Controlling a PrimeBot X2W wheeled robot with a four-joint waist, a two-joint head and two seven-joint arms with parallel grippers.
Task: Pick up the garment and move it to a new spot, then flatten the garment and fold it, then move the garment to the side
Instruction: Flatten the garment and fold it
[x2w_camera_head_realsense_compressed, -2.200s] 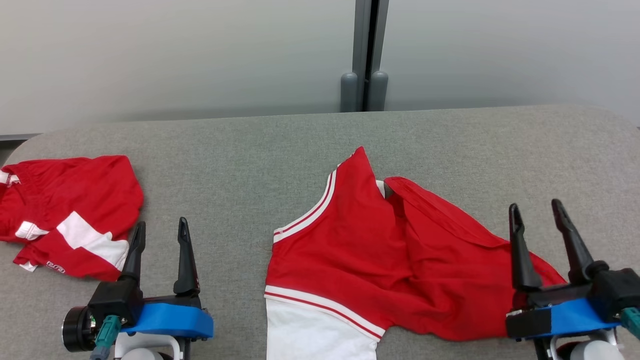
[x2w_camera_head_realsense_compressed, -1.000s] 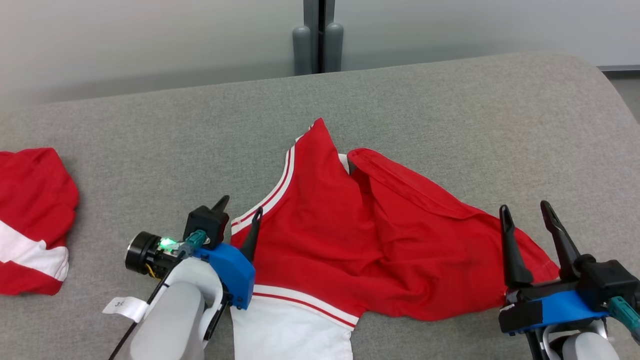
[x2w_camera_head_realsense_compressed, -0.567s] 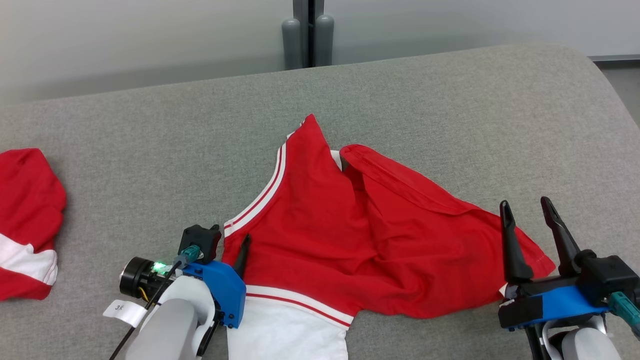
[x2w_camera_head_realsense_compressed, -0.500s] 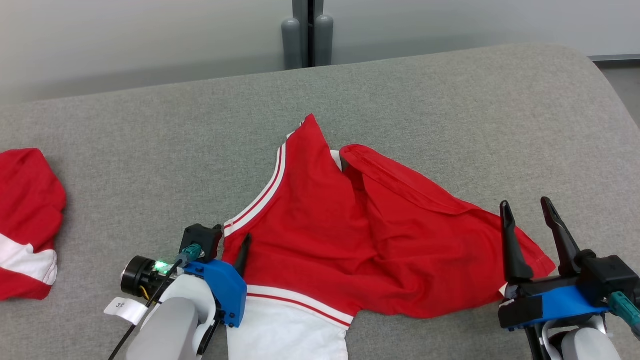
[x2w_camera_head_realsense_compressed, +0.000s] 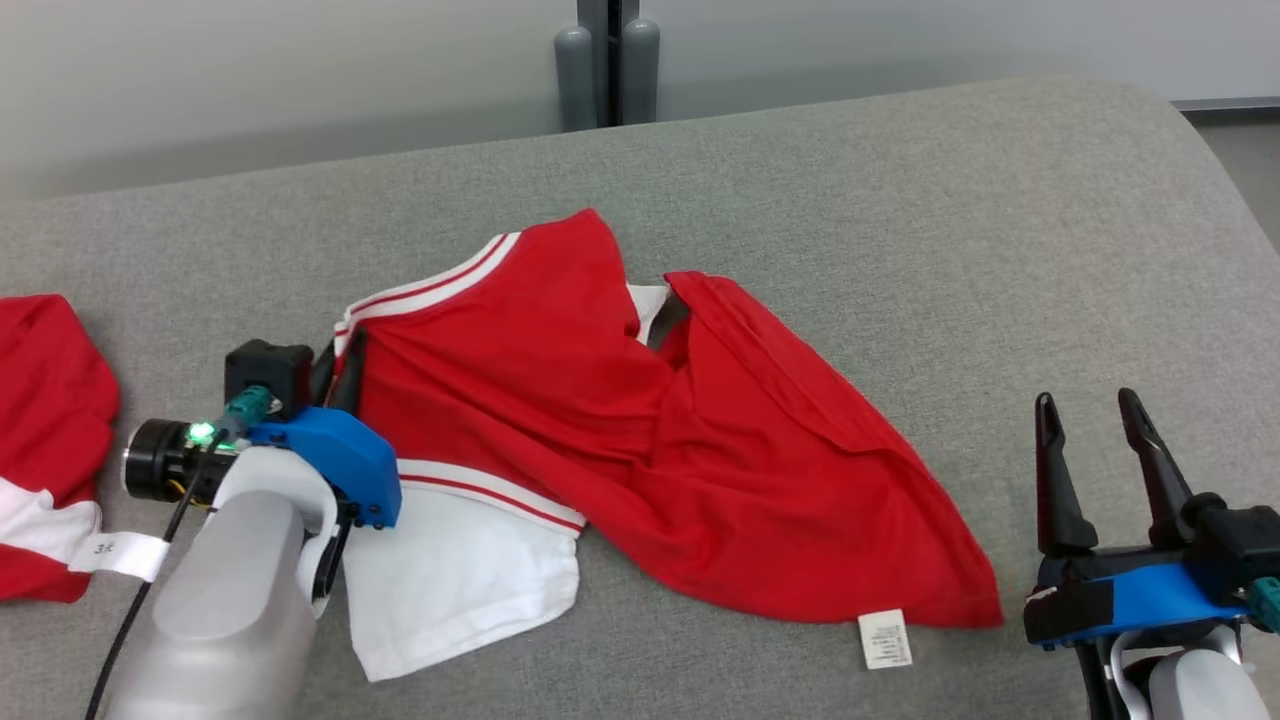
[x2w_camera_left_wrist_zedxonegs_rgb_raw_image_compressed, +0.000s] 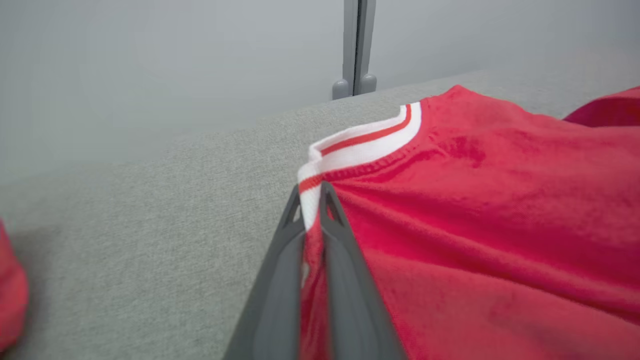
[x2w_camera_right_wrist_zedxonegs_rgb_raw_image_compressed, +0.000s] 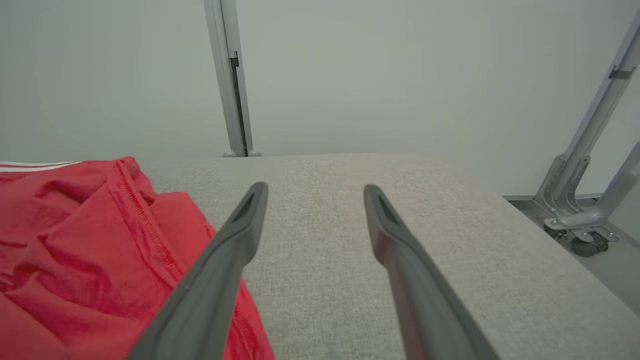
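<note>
The garment (x2w_camera_head_realsense_compressed: 640, 440) is a red jersey with white and red striped trim and a white panel, lying crumpled across the middle of the grey table (x2w_camera_head_realsense_compressed: 900, 200). My left gripper (x2w_camera_head_realsense_compressed: 340, 362) is shut on the striped trim at the jersey's left edge. In the left wrist view the fingertips of the left gripper (x2w_camera_left_wrist_zedxonegs_rgb_raw_image_compressed: 312, 197) pinch the white trim, and the garment (x2w_camera_left_wrist_zedxonegs_rgb_raw_image_compressed: 475, 225) spreads away to the right. My right gripper (x2w_camera_head_realsense_compressed: 1090, 410) stands open, off the jersey's right end, with nothing between its fingers. In the right wrist view the right gripper (x2w_camera_right_wrist_zedxonegs_rgb_raw_image_compressed: 312, 192) is over bare table, with the garment (x2w_camera_right_wrist_zedxonegs_rgb_raw_image_compressed: 75, 225) to its left.
A second red and white cloth (x2w_camera_head_realsense_compressed: 50, 400) lies at the table's left edge. A grey post (x2w_camera_head_realsense_compressed: 598, 60) stands against the wall behind the table. Past the table's rounded right end stands a metal frame on a castor (x2w_camera_right_wrist_zedxonegs_rgb_raw_image_compressed: 585, 210). A white label (x2w_camera_head_realsense_compressed: 885, 640) sticks out from the jersey's near hem.
My left gripper has shut on the striped trim and pulled that edge to the left and away. The jersey has slid left off the right gripper, showing its white panel and label.
</note>
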